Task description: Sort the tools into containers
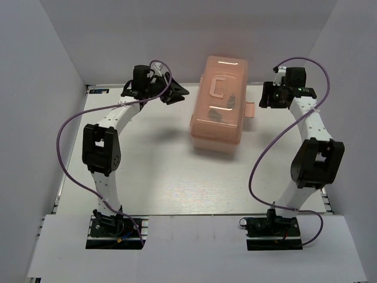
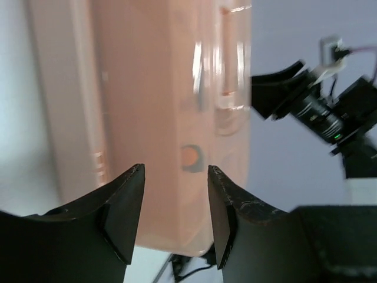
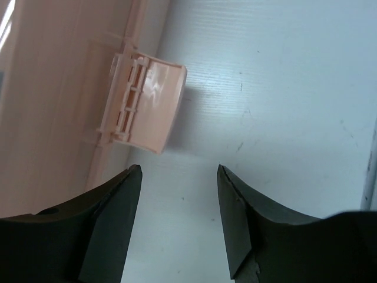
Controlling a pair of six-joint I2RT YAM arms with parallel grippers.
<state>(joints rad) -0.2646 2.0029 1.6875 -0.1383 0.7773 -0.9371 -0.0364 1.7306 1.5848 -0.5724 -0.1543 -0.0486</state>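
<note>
The salmon-pink toolbox [image 1: 217, 131] lies shut in the middle of the table, its lid handle [image 1: 221, 87] on top and its latch [image 1: 250, 110] sticking out to the right. Dark tool shapes [image 1: 221, 109] show dimly through the lid; I cannot tell which tools they are, and no tool lies loose on the table. My left gripper [image 1: 177, 93] is open and empty just left of the box's far end; its wrist view shows the box wall [image 2: 147, 106] between its fingers [image 2: 175, 169]. My right gripper [image 1: 266, 97] is open and empty above the table, right of the latch [image 3: 147, 100], with the box side [image 3: 53, 88] to its left.
White walls close the table at the back and both sides. Purple cables loop from both arms. The right arm's wrist and camera [image 2: 321, 112] show beyond the toolbox in the left wrist view.
</note>
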